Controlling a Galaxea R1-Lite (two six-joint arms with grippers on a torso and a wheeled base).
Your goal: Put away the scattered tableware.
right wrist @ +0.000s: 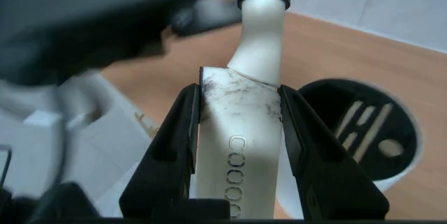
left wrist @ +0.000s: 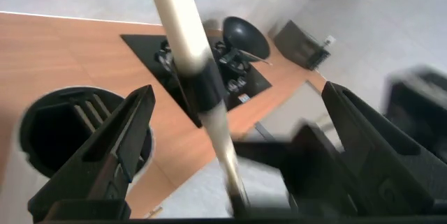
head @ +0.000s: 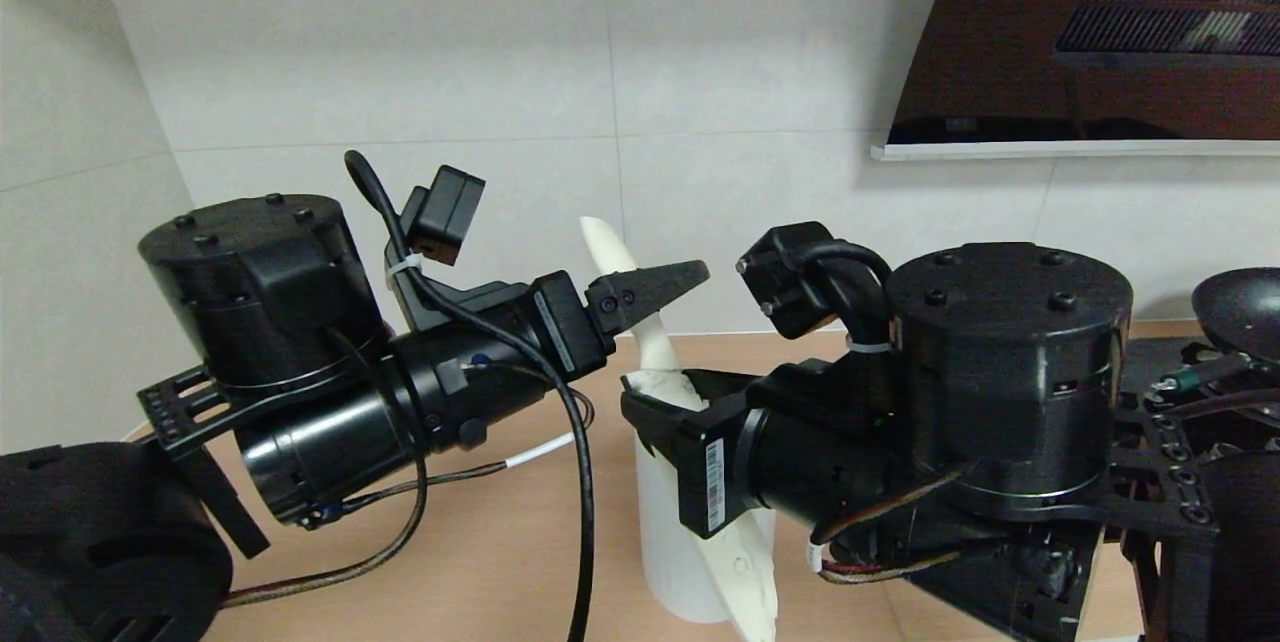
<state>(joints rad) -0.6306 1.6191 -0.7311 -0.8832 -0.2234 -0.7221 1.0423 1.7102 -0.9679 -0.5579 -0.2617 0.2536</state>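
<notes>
Handover step, by my read. R end effector (right wrist: pixel 241 91) is clamped on the white spatula (head: pixel 658 347), fingers pressed to both edges of the slotted blade near its neck. The handle slants up and away from it. L end effector (left wrist: pixel 237 93) is spread wide w/ the handle passing between its fingers and touching neither, so L has hold of nothing. The spatula hangs in the air just above and in front of the white holder (head: pixel 665 532), which stands on the bench (head: pixel 480 542).

Next move prob. calls for L to shut squarely on the handle before R lets go. Then tip the spatula upright and line it up over the holder's mouth. L needs to grip well up the handle, or the slant may twist the spatula as R releases.

Hard to make out:
- L's far finger sits behind the handle in head view.
- Holder's mouth is covered by my R arm there.
- Blade tip is cut off at the frame edge.
- Pale shapes inside the holder: slots or cutlery, can't tell.
- Dark band across the handle in L wrist view is too blurred to identify.
</notes>
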